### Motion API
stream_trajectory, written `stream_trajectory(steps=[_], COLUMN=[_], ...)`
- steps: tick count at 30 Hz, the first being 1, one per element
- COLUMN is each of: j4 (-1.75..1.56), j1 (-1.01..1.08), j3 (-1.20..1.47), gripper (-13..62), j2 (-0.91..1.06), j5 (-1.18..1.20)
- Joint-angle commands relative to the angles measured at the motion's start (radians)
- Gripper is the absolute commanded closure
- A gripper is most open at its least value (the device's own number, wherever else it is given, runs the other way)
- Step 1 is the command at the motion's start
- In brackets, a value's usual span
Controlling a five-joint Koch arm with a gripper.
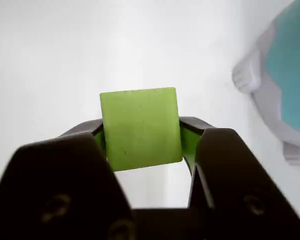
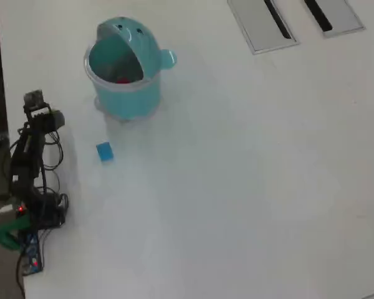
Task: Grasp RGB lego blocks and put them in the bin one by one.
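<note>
Between your fingers [image 1: 142, 145] in the wrist view sits the yellow-green block [image 1: 140, 127], clenched on both sides. On the white desk [image 2: 249, 174] the blue block [image 2: 104, 151] lies near the teal bin [image 2: 126, 93], something red showing inside.

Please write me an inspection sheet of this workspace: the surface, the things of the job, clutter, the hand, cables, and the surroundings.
Surface: white table, mostly bare.
Job's things: green block held between the jaws in the wrist view; blue block lies on the table in front of the bin in the overhead view; teal bin stands upright, lid tipped back, something red inside, too small to identify.
Clutter: nothing seen.
Hand: hand shut on the green block, lifted off the table; bin at the wrist view's right edge.
Cables: black wires bundled along the arm and its base at the table's left edge.
Surroundings: two grey panels with dark slots at the top; dark floor at left.
</note>
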Motion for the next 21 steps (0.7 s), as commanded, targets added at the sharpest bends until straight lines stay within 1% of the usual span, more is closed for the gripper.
stream_trajectory(steps=[1,6,11,12,13,15,21], j4=[-0.002,-0.008,-0.195,-0.199,-0.350,-0.397,-0.376], j1=[0.006,0.067,0.121,0.147,0.218,0.245,0.316], j3=[-0.104,-0.198,-0.245,-0.284,-0.339,-0.362,-0.595], gripper=[39.4,39.4,39.3,39.4,39.4,39.4,39.5], j2=[0.055,0.080,0.078,0.075,0.066,0.060,-0.023], j5=[0.000,0.011,0.044,0.101,0.184,0.218,0.244])
